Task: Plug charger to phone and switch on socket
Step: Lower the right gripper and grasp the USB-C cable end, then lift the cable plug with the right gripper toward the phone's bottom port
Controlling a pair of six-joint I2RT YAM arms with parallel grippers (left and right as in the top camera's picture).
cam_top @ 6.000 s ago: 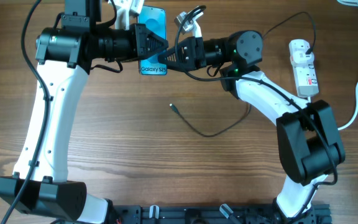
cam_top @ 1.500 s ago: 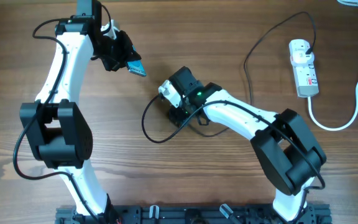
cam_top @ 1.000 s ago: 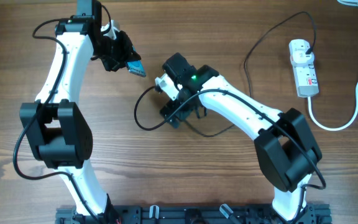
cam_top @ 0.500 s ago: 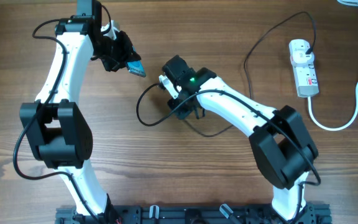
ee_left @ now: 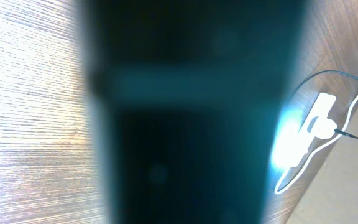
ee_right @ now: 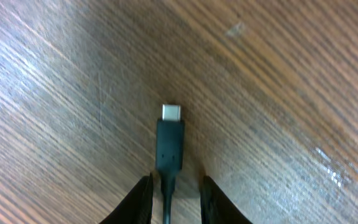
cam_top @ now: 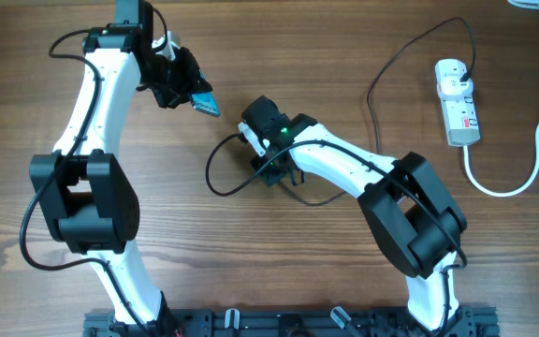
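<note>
Brown wood grain of the table [cam_top: 279,276] fills the overhead view. Near the far edge, left of centre, the left gripper [cam_top: 178,82] stays clamped on the teal phone [cam_top: 205,101] and holds it tilted off the wood. It has not moved over the last second and a half. The right gripper [cam_top: 271,170] was up at the phone six seconds ago. It has since come down to mid-table, and its part-open fingers straddle the end of the black charger [cam_top: 207,173] cable. Pickup and mating remain.

The socket [cam_top: 458,103] lies near the far right corner with the white adapter [cam_top: 451,69] in it. The thick white cord [cam_top: 503,185] trails toward the right edge. "Galaxy S2…" was legible on the phone's white band six seconds ago. It cannot be read at the present tilt, and the socket's red marks are too small to read.

In the left wrist view, the phone [ee_left: 191,112] is a blurred dark teal mass against the lens that hides the fingers. The socket [ee_left: 304,134] glares white at the right.

In the right wrist view, the USB-C connector [ee_right: 169,146] points its metal tip away from the right gripper [ee_right: 171,202]. The fingers [ee_right: 142,199] flank the cable just behind the black housing. The gripper is still part open around the cable.
</note>
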